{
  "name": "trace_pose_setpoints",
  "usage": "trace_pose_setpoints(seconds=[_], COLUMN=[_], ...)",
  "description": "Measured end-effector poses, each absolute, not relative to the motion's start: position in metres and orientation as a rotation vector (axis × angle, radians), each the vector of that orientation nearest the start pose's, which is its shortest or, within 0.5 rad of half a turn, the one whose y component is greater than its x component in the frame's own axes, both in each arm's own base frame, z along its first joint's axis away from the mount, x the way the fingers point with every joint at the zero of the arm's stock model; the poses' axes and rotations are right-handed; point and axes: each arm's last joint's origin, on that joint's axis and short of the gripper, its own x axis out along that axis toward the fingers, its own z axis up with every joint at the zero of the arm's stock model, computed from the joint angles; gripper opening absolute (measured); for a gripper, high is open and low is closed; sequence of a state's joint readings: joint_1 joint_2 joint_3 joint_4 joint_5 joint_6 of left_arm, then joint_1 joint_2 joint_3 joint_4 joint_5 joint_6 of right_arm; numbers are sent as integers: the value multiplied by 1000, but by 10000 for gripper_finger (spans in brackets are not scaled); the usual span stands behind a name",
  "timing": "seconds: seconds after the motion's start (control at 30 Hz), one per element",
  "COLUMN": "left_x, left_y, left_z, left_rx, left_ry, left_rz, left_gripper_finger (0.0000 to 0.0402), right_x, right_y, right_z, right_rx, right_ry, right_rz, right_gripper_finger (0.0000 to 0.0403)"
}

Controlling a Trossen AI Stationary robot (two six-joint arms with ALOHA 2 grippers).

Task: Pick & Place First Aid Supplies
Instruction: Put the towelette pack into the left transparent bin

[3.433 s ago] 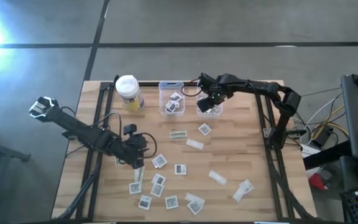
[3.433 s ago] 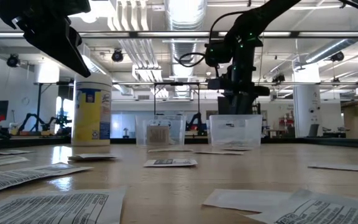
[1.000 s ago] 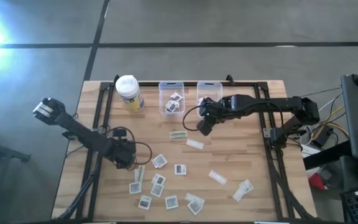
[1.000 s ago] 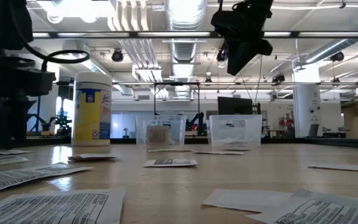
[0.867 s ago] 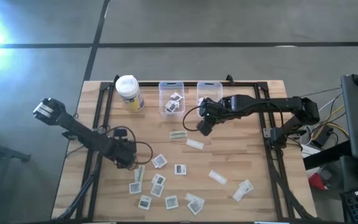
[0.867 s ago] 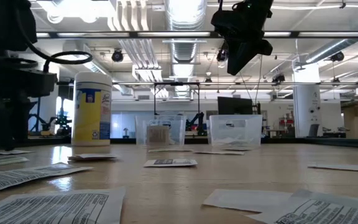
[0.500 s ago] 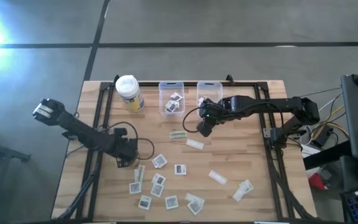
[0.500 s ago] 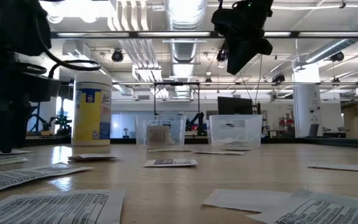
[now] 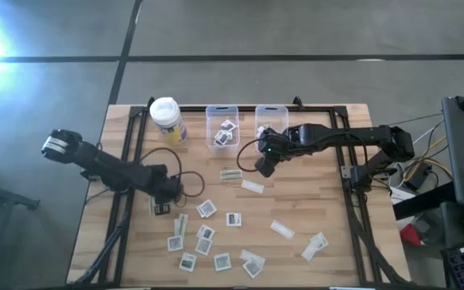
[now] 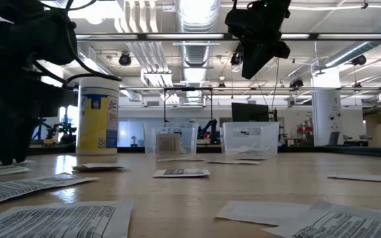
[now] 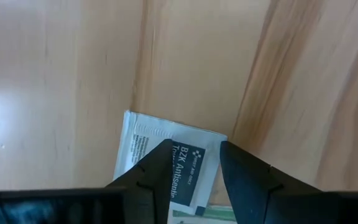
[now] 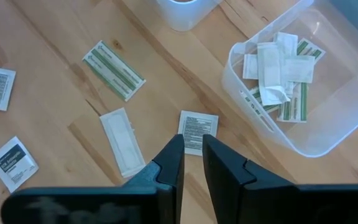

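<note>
Left claw (image 11: pixel 194 163) straddles a flat packet (image 11: pixel 166 165), fingers spread; it could slide away; right claw (image 12: pixel 191 152), nearly pressed together, hangs empty

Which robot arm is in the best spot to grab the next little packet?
The left, probably. Its tool is down at the table with open fingers either side of a square packet. The right tool hangs above the table over another square packet, fingers nearly together.
</note>
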State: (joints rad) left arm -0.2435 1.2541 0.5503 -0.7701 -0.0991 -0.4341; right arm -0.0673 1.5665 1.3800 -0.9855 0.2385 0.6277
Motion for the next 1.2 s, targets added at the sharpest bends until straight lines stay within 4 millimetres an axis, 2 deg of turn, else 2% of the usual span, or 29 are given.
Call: trace_pose_setpoints(seconds=[0.27,0.43,0.8,1.0,1.2], left_x=[164,159,161,164,176], left_y=[-25,-22,-22,-23,-25], left_z=[123,115,118,124,145], left_rx=[-186,-216,-207,-211,-184], left_ry=[1384,1376,1359,1336,1247], left_rz=[183,187,168,158,85], left_gripper_finger=[126,89,4,5,1], right_x=[307,307,308,308,308], right_y=[-25,-22,-21,-21,-20], right_z=[293,292,293,293,293], right_rx=[444,441,440,439,438], right_ry=[1043,1044,1040,1040,1042], right_rz=[-616,-606,-602,-602,-601], right_gripper_finger=[56,56,56,56,56])
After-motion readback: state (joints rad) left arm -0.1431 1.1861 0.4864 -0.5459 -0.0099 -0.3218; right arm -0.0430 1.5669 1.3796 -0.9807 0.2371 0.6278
